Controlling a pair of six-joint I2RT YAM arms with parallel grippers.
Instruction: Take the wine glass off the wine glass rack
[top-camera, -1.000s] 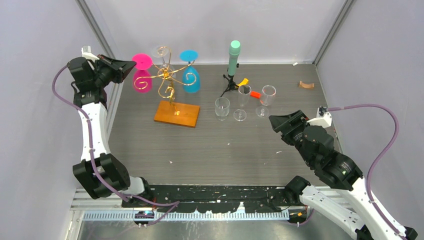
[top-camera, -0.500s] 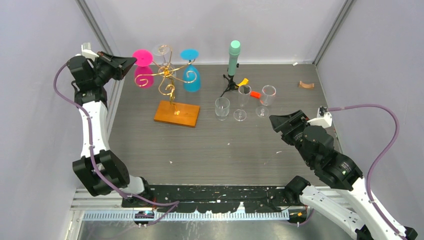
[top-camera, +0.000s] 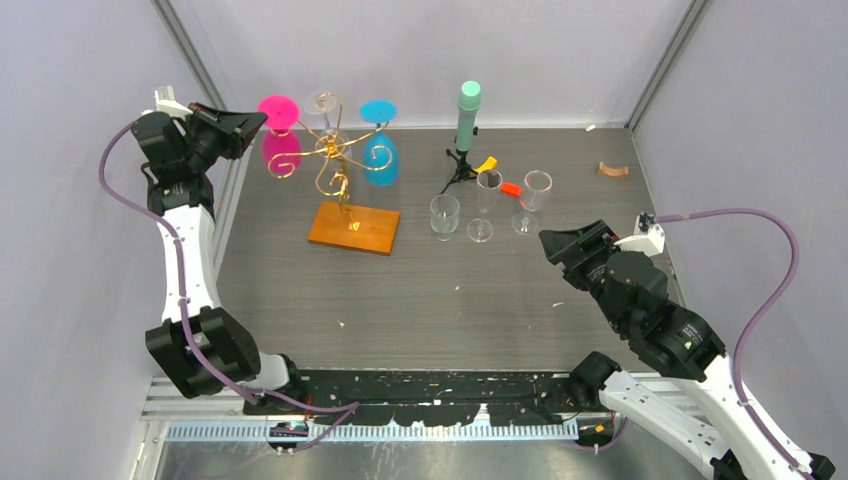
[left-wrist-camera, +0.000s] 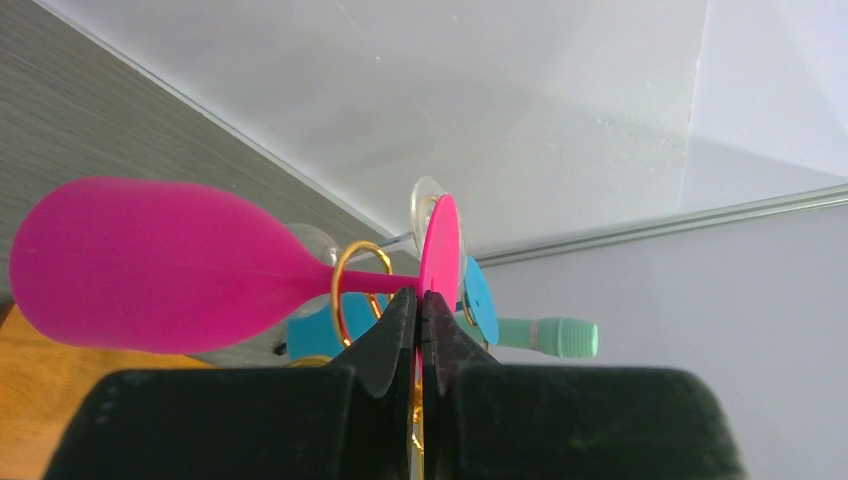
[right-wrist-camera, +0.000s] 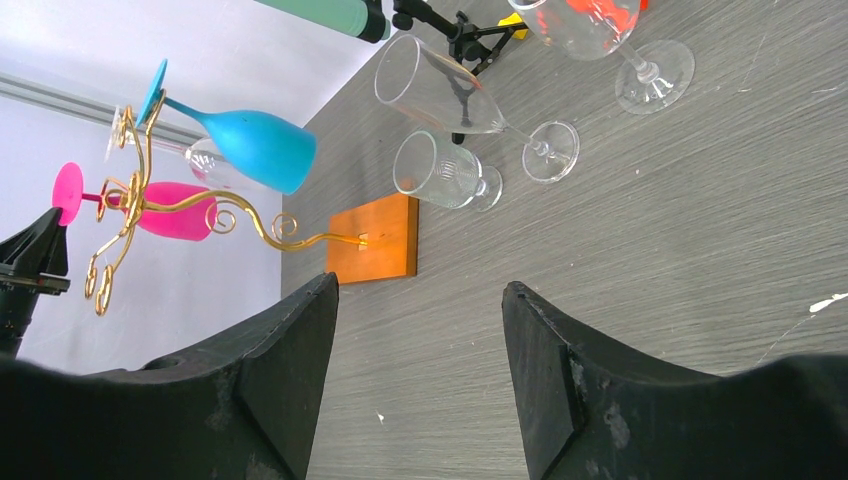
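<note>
Three glasses hang on the wine glass rack (top-camera: 340, 185). The pink wine glass (left-wrist-camera: 150, 265) is not yet off, its stem threaded through a gold loop. The left gripper (left-wrist-camera: 421, 300) pinches its foot (a thin hold); the right gripper (right-wrist-camera: 420, 290) hangs agape, well apart.

I see a magenta wine glass (left-wrist-camera: 140, 265) in one solid colour and a turquoise wine glass (right-wrist-camera: 255, 145). The wine glass rack (top-camera: 353, 228) is gold wire over an orange-brown wood base. The table (top-camera: 450, 300) is grey with fine streaked grain. The cylinder (top-camera: 467, 115) is mint green on black legs.
</note>
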